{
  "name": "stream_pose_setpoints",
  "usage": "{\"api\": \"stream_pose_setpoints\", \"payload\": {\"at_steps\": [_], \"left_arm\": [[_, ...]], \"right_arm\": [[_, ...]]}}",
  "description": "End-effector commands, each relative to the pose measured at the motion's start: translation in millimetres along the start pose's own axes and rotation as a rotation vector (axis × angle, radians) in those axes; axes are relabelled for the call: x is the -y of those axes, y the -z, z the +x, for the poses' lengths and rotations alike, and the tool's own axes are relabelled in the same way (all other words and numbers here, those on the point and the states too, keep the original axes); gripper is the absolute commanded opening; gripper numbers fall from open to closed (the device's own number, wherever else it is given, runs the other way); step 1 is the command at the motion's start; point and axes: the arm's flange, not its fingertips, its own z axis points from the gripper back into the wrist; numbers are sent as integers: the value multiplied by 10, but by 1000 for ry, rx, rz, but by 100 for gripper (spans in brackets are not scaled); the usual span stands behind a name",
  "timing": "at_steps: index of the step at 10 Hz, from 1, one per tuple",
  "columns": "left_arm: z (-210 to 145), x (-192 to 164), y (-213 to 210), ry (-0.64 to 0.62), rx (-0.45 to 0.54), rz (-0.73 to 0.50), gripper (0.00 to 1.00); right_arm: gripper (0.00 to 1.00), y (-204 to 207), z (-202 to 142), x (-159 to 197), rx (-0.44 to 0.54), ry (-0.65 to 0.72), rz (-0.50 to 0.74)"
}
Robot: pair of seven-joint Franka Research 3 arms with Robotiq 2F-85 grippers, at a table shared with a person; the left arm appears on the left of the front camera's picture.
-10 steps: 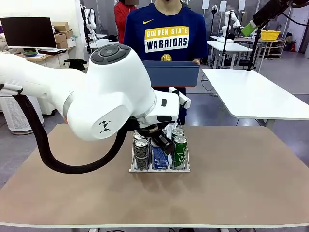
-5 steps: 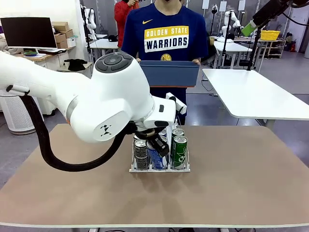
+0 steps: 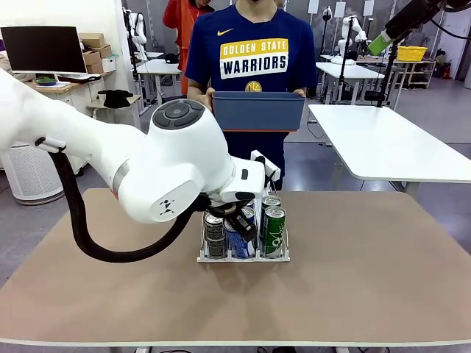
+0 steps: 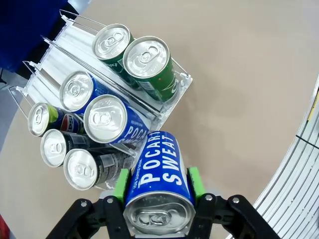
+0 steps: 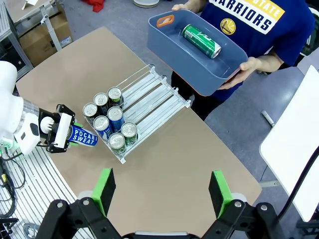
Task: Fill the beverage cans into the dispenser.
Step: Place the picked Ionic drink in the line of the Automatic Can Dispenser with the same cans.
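While left hand [image 4: 158,183] pinches one blue can [image 4: 158,167], seven cans [image 4: 104,118] stand in dispenser [image 4: 64,46], right hand [image 5: 162,193] spread

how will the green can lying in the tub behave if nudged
Lying on its side, the green can would probably roll along the blue-grey tub floor. Its smooth round wall looks slippery. The person's hands hold the tub, so it may shift.

Right pincer [image 5: 162,195] spread wide above bench [image 5: 189,149]. Ahead: dispenser [image 5: 160,94], cans [image 5: 115,113] upright at its nearer end. Ahead-left, left pincer [image 5: 70,133] clamps POCARI SWEAT can [image 5: 83,136], tilted. Farther ahead, person's hands [image 5: 254,64] hold tub [image 5: 174,55], green can [image 5: 201,41] inside.
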Motion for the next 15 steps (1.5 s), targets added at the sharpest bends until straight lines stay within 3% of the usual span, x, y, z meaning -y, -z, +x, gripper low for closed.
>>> {"api": "stream_pose_setpoints", "payload": {"at_steps": [1,6,9,15], "left_arm": [[58,-61,127,0,39,12,57],[117,-356,369,-29,143,123,57],[144,-456,457,-30,142,164,57],[162,-375,801,-33,17,-43,57]], "right_arm": [[100,1,0,-3,0,0,0],[100,1,0,-3,0,0,0],[100,1,0,-3,0,0,0],[100,1,0,-3,0,0,0]]}}
